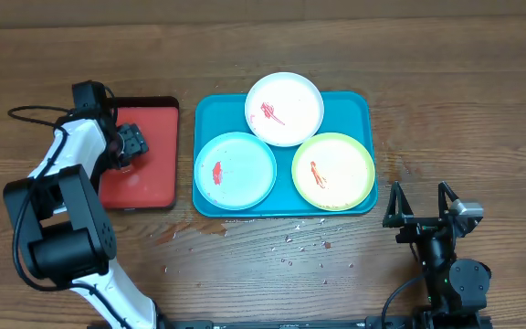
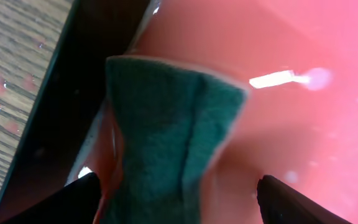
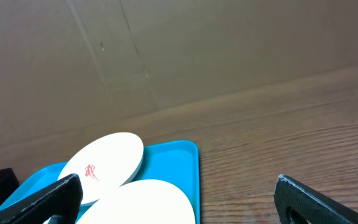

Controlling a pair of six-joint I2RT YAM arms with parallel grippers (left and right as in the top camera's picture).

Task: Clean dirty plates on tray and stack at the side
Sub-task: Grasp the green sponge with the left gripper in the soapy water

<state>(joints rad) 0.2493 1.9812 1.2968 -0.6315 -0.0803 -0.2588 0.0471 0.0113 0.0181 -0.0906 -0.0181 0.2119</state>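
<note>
Three plates lie on the teal tray (image 1: pixel 354 105), each with a red smear: a white plate (image 1: pixel 284 109) at the back, a light blue plate (image 1: pixel 236 170) front left and a yellow-green plate (image 1: pixel 333 171) front right. My left gripper (image 1: pixel 133 146) is down over the small red tray (image 1: pixel 149 174). In the left wrist view its jaws (image 2: pixel 176 205) stand open around a green sponge (image 2: pixel 166 137), with a gap at the right finger. My right gripper (image 1: pixel 421 203) rests open and empty, right of the teal tray, facing the back of the table.
Small droplets or crumbs (image 1: pixel 299 245) are scattered on the wooden table in front of the teal tray. The red tray sits left of the teal tray with a narrow strip of table between them. A brown wall stands behind the table.
</note>
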